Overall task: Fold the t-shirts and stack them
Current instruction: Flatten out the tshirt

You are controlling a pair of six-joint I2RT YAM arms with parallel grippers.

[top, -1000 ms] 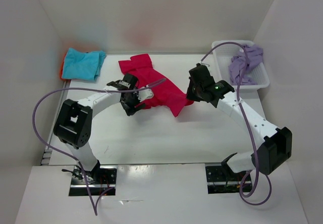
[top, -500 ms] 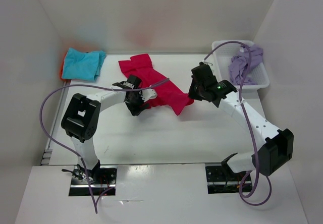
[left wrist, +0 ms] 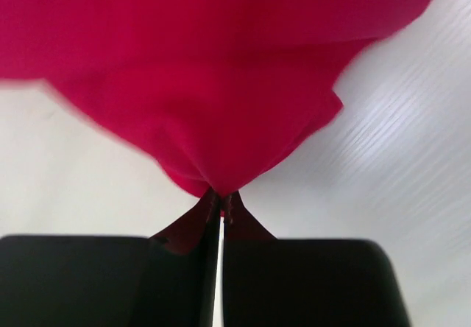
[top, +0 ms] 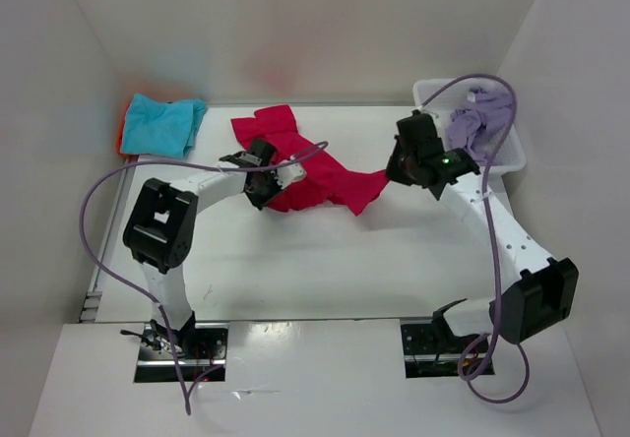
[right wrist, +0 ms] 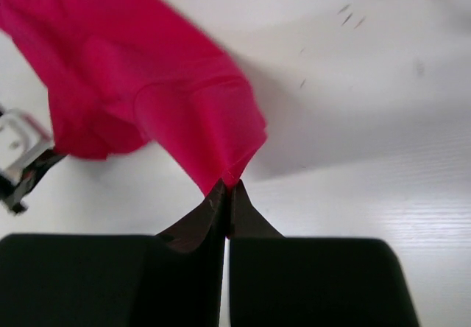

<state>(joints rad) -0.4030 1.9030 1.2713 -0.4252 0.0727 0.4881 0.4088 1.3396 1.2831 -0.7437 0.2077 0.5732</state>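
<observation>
A magenta-red t-shirt (top: 310, 166) lies spread across the back middle of the table. My left gripper (top: 264, 187) is shut on its near left edge, and the cloth (left wrist: 213, 84) bunches at the fingertips. My right gripper (top: 392, 173) is shut on the shirt's right corner (right wrist: 221, 143), lifted and drawn toward the right. A turquoise t-shirt (top: 162, 124) lies folded at the back left, with an orange t-shirt (top: 124, 130) peeking from under it. A pale lavender t-shirt (top: 480, 117) is heaped in the basket.
A white mesh basket (top: 512, 156) stands at the back right against the wall. White walls close in the table on the left, back and right. Purple cables (top: 94, 220) loop off both arms.
My left gripper has closed on the shirt's near left edge. My right gripper has carried the right corner up and to the right, stretching the cloth between the two grippers.
</observation>
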